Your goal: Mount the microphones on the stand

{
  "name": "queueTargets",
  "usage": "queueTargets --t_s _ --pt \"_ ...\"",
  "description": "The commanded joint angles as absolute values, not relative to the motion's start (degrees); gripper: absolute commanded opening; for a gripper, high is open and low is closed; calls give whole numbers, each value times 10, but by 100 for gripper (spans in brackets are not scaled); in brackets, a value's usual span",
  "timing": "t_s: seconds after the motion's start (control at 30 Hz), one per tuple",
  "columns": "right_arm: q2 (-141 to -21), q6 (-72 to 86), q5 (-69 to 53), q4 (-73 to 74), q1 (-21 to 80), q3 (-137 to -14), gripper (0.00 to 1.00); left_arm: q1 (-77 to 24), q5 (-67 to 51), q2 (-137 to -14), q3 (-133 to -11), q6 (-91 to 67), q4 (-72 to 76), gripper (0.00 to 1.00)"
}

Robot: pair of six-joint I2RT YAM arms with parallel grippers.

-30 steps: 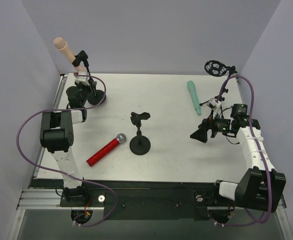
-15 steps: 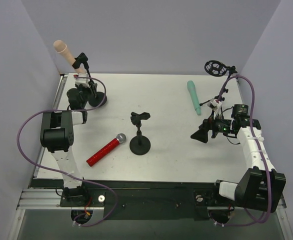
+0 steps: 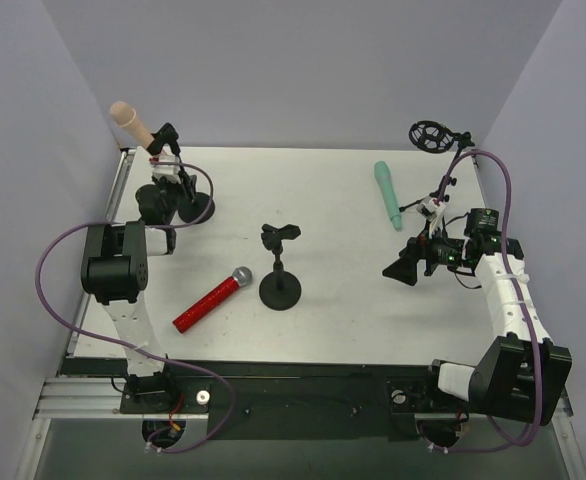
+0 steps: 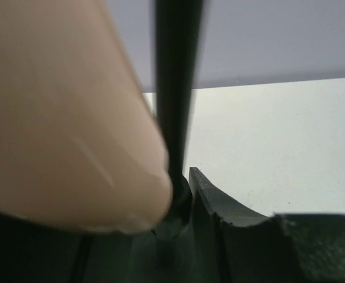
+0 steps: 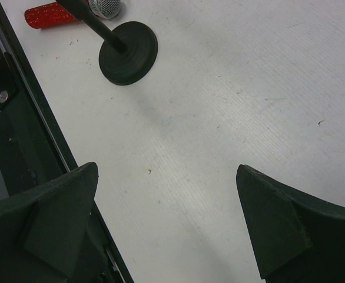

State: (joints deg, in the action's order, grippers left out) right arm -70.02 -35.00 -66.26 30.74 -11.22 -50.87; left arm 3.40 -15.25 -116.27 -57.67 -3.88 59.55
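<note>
The pale pink microphone (image 3: pixel 131 120) sits tilted in the clip of the far-left stand (image 3: pixel 195 208). My left gripper (image 3: pixel 164 176) is right at that stand, below the clip. In the left wrist view the pink microphone (image 4: pixel 66 112) fills the left side beside the stand's pole (image 4: pixel 175 88); one dark finger (image 4: pixel 231 212) shows, the other is hidden. The red glitter microphone (image 3: pixel 211 299) lies left of the middle stand (image 3: pixel 279 288). The teal microphone (image 3: pixel 387 194) lies at the far right. My right gripper (image 3: pixel 398 270) hovers open over bare table, its jaws wide apart (image 5: pixel 166 194).
A third stand with a round shock mount (image 3: pixel 429 136) rises at the far right corner. In the right wrist view the middle stand's base (image 5: pixel 128 52) and the red microphone (image 5: pixel 49 15) lie ahead. Purple cables loop beside both arms. Walls close the table on three sides.
The pink microphone and its stand have shifted slightly nearer and to the right, the microphone sitting lower. My left gripper moved with them. The right arm has stayed still.
</note>
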Motion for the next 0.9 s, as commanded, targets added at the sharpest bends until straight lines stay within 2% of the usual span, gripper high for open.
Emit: queueTargets --t_s 0.0,0.33,0.43,0.7,0.87 --pt "-691 -367 -686 324 -117 -532 97 32 -143 -1136 -568 -36 662 53" --pt "-682 -369 -693 326 -120 -533 97 29 -125 -1097 -529 -32 648 66" --pt "-679 -369 -693 328 -121 -533 97 29 -118 -1083 -512 -34 631 74" --pt "-671 -381 -703 344 -122 -540 97 22 -101 -1049 -474 -48 585 81" --pt "-662 -392 -711 354 -121 -544 97 21 -92 -1027 -443 -69 578 81"
